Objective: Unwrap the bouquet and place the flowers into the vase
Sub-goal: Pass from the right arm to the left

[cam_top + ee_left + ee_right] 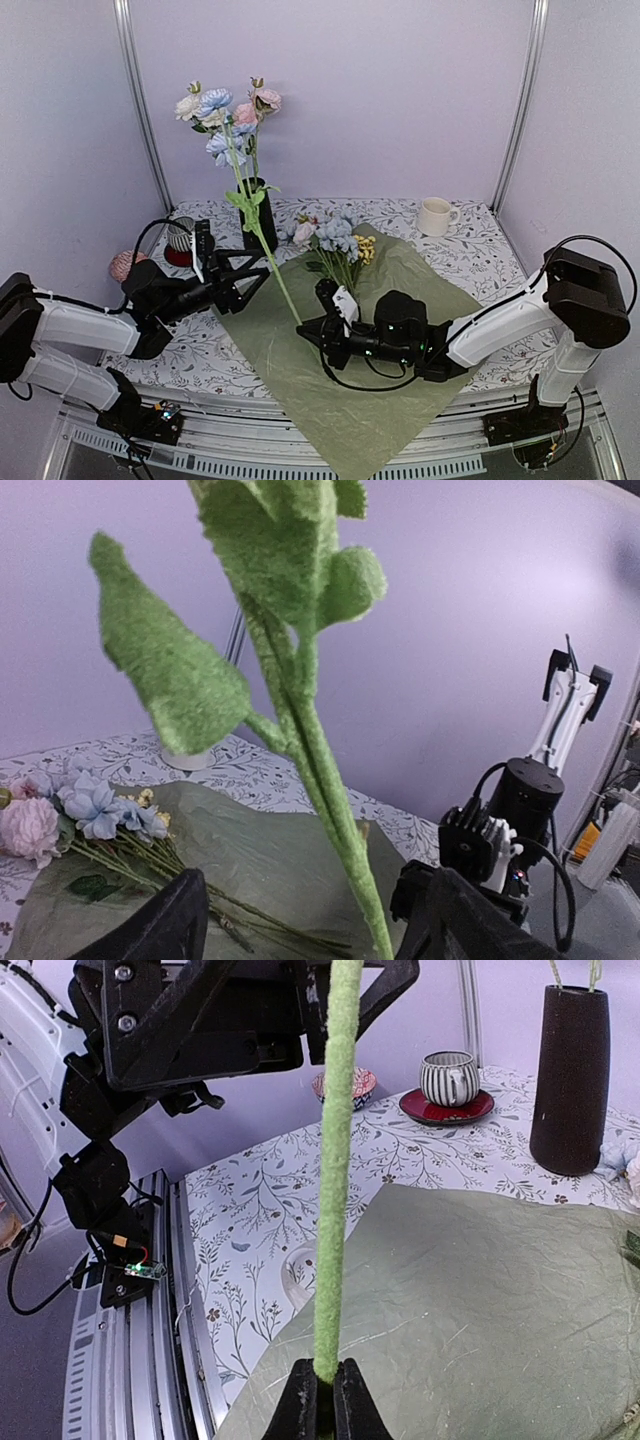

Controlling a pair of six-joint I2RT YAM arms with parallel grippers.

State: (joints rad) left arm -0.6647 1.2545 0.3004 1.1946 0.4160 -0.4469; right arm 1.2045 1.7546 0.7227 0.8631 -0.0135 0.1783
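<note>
Though slim, fuzzy green stem (334, 1160)

Robot test booth in a lab. Plain pale lilac walls (380, 90) close the space on three sides and meet at bare metal posts (140, 100). Two robot arms, the left arm (80, 330) and the right arm (500, 325), are bolted to a ribbed metal rail (250, 455) at the table's near edge. Loose black cables (350, 385) trail from them. A small circuit board (135, 1270) with a green light sits exposed by the rail. The table (470, 255) wears a floral-print cloth. Household props stand on it like a staged set: white mug (435, 216), striped cup (181, 234) on red saucer (176, 258), black vase (262, 218).
</note>
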